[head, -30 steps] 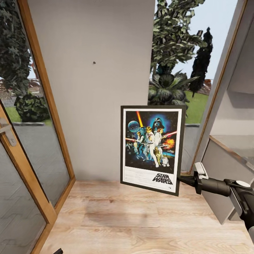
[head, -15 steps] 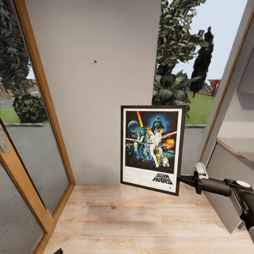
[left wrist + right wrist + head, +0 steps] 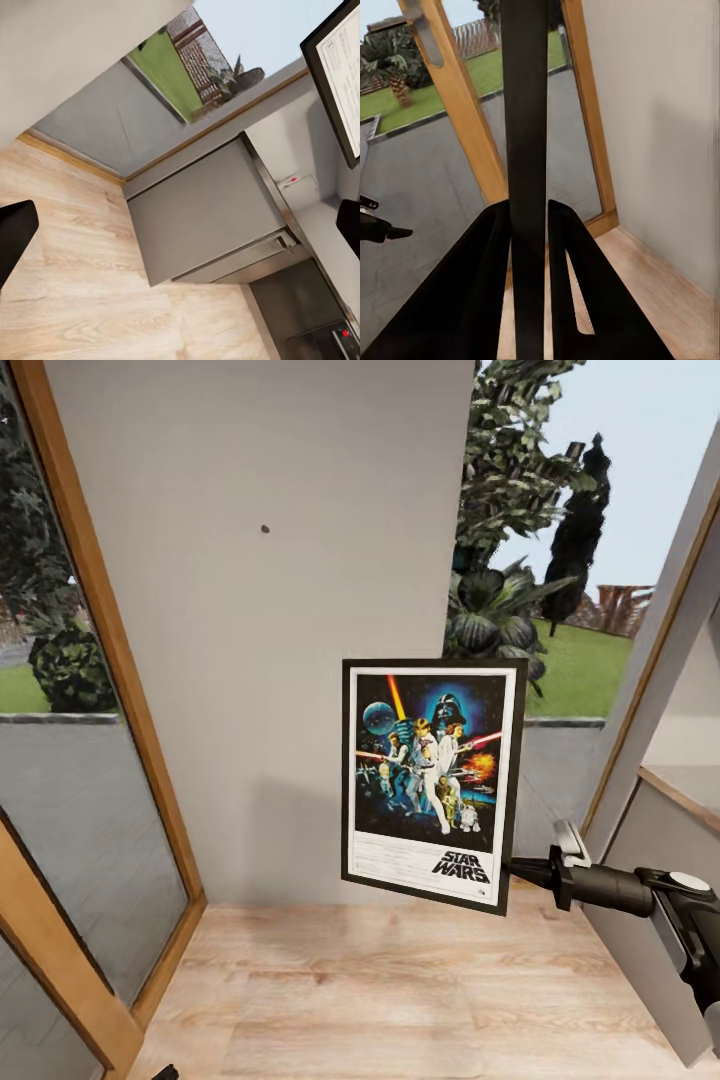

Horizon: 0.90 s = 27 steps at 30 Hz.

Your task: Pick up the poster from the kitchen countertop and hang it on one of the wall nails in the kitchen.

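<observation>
Two words, "STAR WARS", are the only writing we can read; they sit in black block letters on the white strip at the foot of the poster (image 3: 430,780). Finer print beside the logo is too small for us to make out. Above the strip we see a dark blue space scene with a planet, a helmeted dark face, figures in white, a glowing blade and two small droids, all inside a white border and a thin black frame.

From the head view, the poster hangs upright in the air, slightly turned, in front of a pale grey wall (image 3: 300,660) and above a light wooden floor (image 3: 380,1000). Our right arm reaches in from the right, roughly level, and the right tool (image 3: 518,870) is clenched on the poster's lower right edge. From the right wrist view, its two black fingers (image 3: 480,300) press either side of the frame's thin black edge.

High on the wall, up and left of the poster and well apart from it, sits a small dark nail (image 3: 265,528).

From the left wrist view, the left tool's (image 3: 180,232) black fingertips stand wide apart, released, over the floor near a grey cabinet (image 3: 206,225).
</observation>
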Tool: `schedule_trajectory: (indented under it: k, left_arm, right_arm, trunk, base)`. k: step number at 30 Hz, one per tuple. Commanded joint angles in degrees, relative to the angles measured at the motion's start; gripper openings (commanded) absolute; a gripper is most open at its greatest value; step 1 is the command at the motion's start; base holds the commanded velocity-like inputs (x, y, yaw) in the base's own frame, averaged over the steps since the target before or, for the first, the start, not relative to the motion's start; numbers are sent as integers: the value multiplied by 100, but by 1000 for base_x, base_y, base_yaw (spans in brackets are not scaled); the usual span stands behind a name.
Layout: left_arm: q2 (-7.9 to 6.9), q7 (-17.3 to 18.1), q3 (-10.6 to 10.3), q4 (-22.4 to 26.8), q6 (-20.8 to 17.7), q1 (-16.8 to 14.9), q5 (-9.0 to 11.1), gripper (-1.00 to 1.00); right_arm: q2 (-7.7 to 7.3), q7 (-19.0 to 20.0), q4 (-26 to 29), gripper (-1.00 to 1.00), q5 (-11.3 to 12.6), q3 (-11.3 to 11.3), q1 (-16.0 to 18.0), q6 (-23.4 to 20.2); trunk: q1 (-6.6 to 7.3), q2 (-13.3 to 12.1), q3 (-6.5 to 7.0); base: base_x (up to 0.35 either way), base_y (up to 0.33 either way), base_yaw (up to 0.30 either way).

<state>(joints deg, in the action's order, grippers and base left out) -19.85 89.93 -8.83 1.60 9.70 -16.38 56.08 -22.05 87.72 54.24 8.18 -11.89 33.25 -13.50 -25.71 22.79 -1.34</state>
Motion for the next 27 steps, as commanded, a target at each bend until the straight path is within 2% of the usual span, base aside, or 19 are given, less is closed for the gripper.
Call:
schedule_trajectory:
  k: [1,5,11,12,15,18,19,21,22,27]
  left_arm:
    - [-1,7,-48,-2,58,-5,52,100]
    - [-1,7,-48,-2,58,-5,52,100]
    - [6,7,-49,-5,69,-5,52,100]
    - [13,7,-49,-15,61,-5,52,100]
    - [16,3,-48,-21,64,-5,52,100]
    - [17,-375,-50,-22,71,-5,51,100]
    - [17,-719,-53,-21,74,-5,48,100]
    - [20,-1078,-54,-20,78,-5,45,100]
    - [23,-1391,-58,-17,77,-5,38,100]
    - [31,-2083,-64,-18,74,-5,25,100]
  right_arm:
    - [-1,34,-1,-100,14,0,6,-83]
    - [-1,34,3,-100,16,1,6,-83]
    - [56,15,29,-100,22,8,6,-84]
    - [84,7,397,-100,31,11,6,-133]
    - [166,-34,702,-100,31,11,6,-223]
    - [301,-176,1125,-100,28,13,9,-626]
    - [364,-274,1348,-100,27,16,13,-851]
    - [436,-377,1560,-100,27,17,28,-1022]
    - [508,-472,1727,-100,26,22,50,-1138]
    - [668,-624,1962,-100,26,27,151,-1509]
  trunk:
    - [-7,13,-13]
    - [-7,13,-13]
    - [-7,13,-13]
    - [-7,13,-13]
    - [-7,13,-13]
    - [-7,13,-13]
    - [-7,13,-13]
    - [-7,13,-13]
    - [-7,13,-13]
    - [-7,13,-13]
  base:
    - [335,1,0]
    - [240,0,0]
    - [28,0,0]
    - [0,0,0]
    - [0,0,0]
    - [0,0,0]
    - [0,0,0]
    - [0,0,0]
    - [0,0,0]
    - [0,0,0]
